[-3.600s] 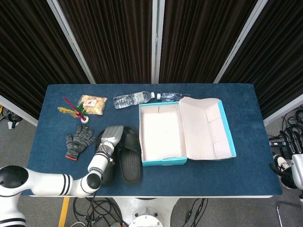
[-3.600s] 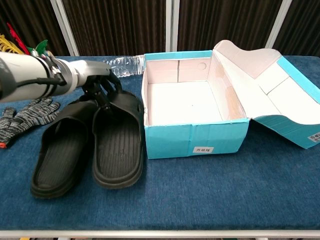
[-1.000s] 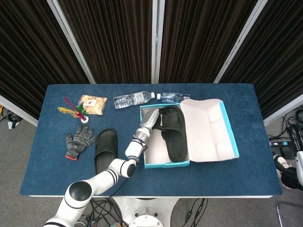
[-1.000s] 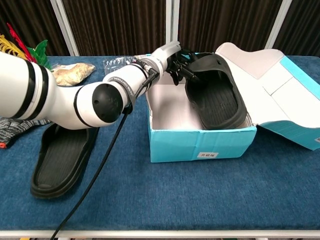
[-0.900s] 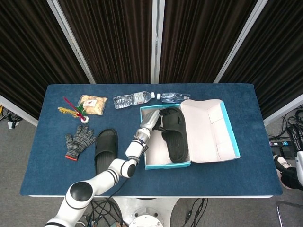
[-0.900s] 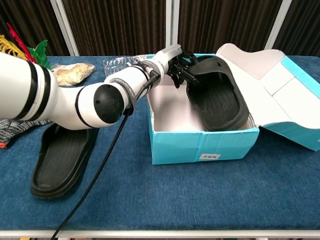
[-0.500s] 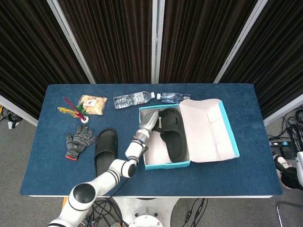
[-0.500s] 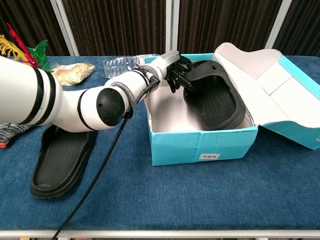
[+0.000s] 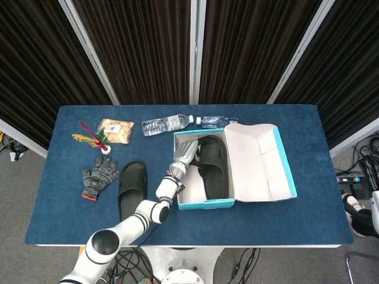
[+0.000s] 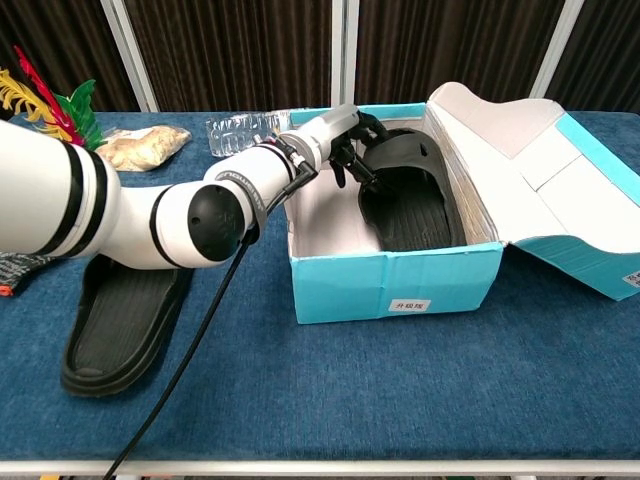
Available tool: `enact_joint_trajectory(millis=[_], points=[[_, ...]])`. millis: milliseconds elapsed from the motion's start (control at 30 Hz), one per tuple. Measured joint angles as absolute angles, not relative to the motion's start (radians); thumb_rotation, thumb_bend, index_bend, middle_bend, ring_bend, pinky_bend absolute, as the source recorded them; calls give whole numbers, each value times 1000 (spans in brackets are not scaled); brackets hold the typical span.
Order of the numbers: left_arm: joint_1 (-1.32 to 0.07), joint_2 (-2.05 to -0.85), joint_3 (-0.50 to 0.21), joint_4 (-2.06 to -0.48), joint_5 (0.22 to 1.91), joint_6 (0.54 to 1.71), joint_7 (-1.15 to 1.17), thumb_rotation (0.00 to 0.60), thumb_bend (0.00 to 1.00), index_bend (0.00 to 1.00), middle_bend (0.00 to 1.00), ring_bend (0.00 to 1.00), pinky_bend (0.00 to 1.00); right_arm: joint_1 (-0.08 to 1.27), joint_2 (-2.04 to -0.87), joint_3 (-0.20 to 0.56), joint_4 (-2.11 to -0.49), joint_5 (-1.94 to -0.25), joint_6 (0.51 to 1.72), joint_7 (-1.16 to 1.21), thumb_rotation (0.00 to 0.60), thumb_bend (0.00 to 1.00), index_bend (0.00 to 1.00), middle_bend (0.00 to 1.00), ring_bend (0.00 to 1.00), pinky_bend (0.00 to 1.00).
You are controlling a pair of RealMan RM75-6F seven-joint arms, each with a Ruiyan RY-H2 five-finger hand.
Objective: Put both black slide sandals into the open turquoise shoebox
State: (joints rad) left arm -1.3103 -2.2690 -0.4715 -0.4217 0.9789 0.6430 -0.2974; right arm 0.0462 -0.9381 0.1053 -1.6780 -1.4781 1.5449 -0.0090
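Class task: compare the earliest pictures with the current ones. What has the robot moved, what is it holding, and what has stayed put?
The left hand carried one black sandal from the table into the turquoise shoebox, on the right side of its floor, and still grips its strap end. The other sandal, glove, bottle and snack bag stayed put.

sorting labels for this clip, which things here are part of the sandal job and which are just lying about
Job: sandal in the box, sandal on the table, turquoise shoebox, left robot hand.

Lying about: water bottle, knit glove, snack packet, feathered shuttlecock.
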Motion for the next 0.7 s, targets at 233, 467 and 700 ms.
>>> enact_joint_trajectory(millis=[233,467,700], points=[[-1299,-2269,-452,-440,1010,718,-286,600,0,37,0,0,299,39,-939,102,-1672,-1485,1555,3,600,63,0,30,0,20],[-1273,-2215,-452,-527,1029,737,-247,600,0,36,0,0,298,39,-944,100,-1665,-1497,1556,15,600,66,0,30,0,20],[-1210,-2074,-444,-783,1000,742,-90,600,0,36,0,0,275,39,-944,98,-1666,-1516,1567,19,600,68,0,30,0,20]])
